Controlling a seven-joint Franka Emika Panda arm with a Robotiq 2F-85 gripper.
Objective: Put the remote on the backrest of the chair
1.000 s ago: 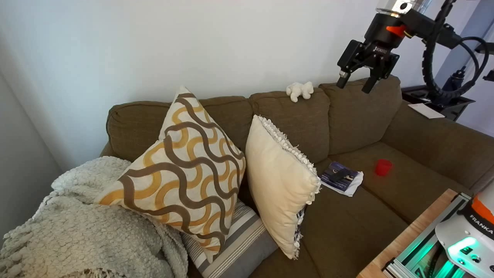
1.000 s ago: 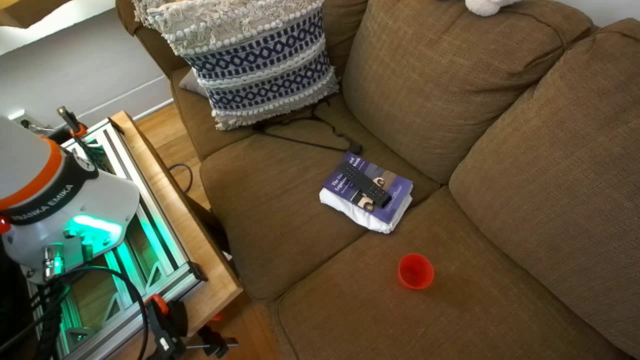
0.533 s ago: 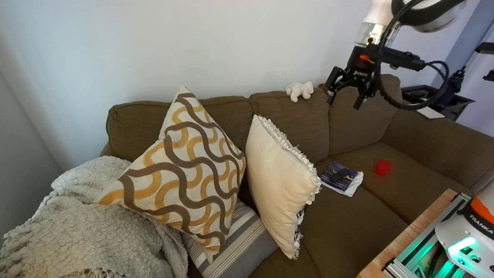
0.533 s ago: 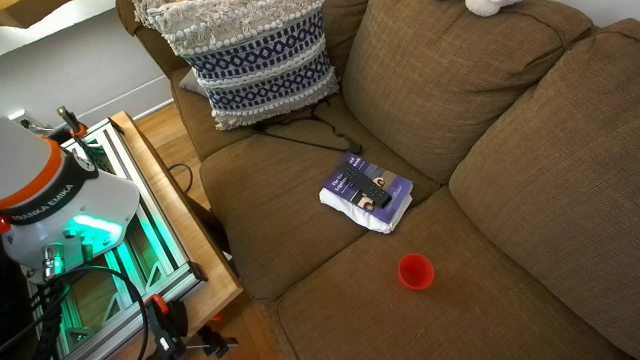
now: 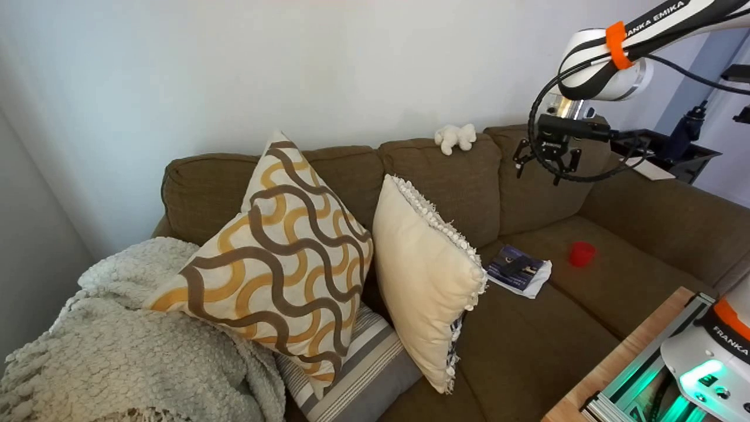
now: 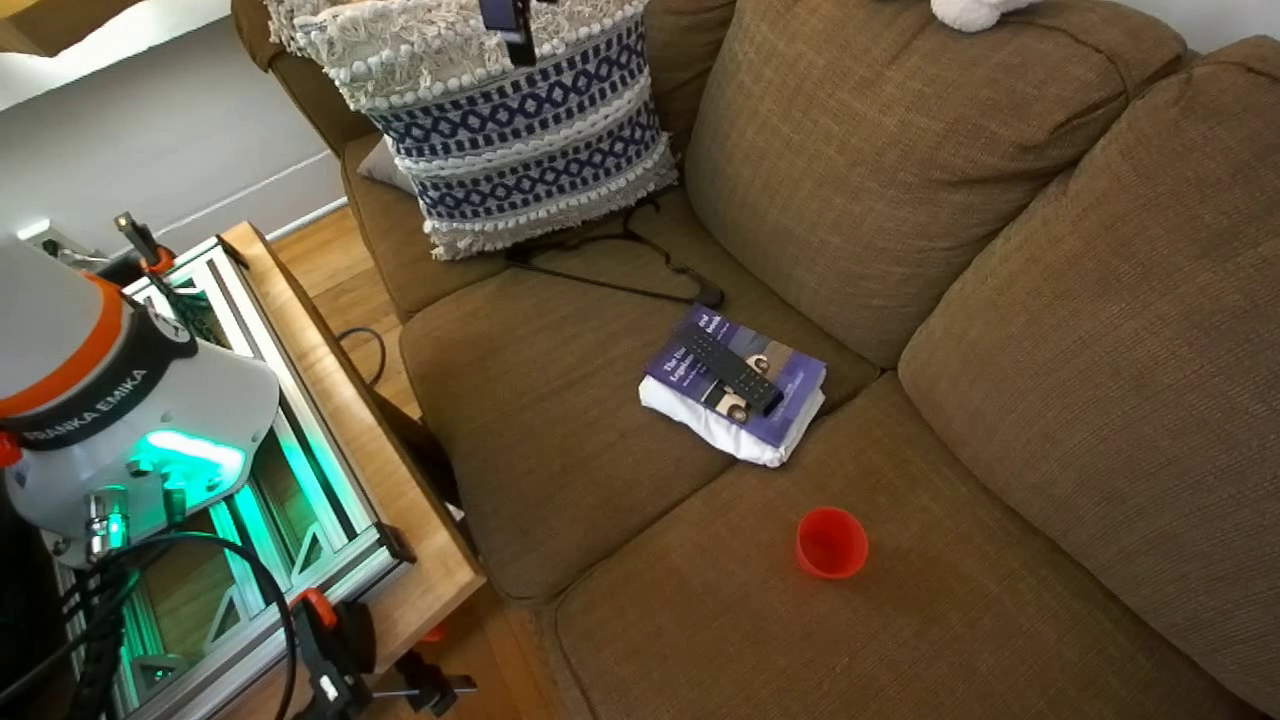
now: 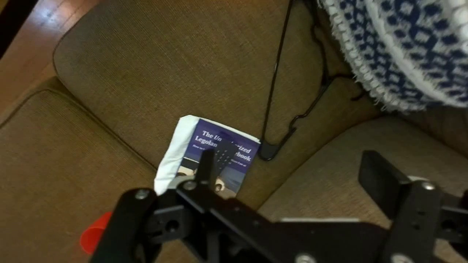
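Observation:
The black remote point(image 6: 732, 370) lies on a purple book point(image 6: 795, 385) on the sofa seat, and it shows in both exterior views point(image 5: 515, 265). In the wrist view the remote point(image 7: 226, 153) is partly hidden behind a finger. The chair is the large olive-brown sofa point(image 6: 1080, 270), its padded back cushions point(image 5: 439, 176) standing along the wall. My gripper point(image 5: 538, 176) is open and empty, in the air above the sofa, apart from the remote. In the wrist view its fingers point(image 7: 289, 160) are wide apart. A fingertip shows at the top of an exterior view point(image 6: 518, 40).
A red cup point(image 6: 832, 543) stands on the seat near the book. A black hanger point(image 6: 708, 294) lies beside the book. A fringed pillow point(image 6: 540, 130) leans farther along. A white plush toy point(image 5: 456, 139) sits on top of the backrest. The robot's wooden table point(image 6: 440, 560) faces the seat.
My gripper has come down towards the sofa, and the arm has swung further into view. A fingertip has entered the top of an exterior view. The remote, book and cup have not moved.

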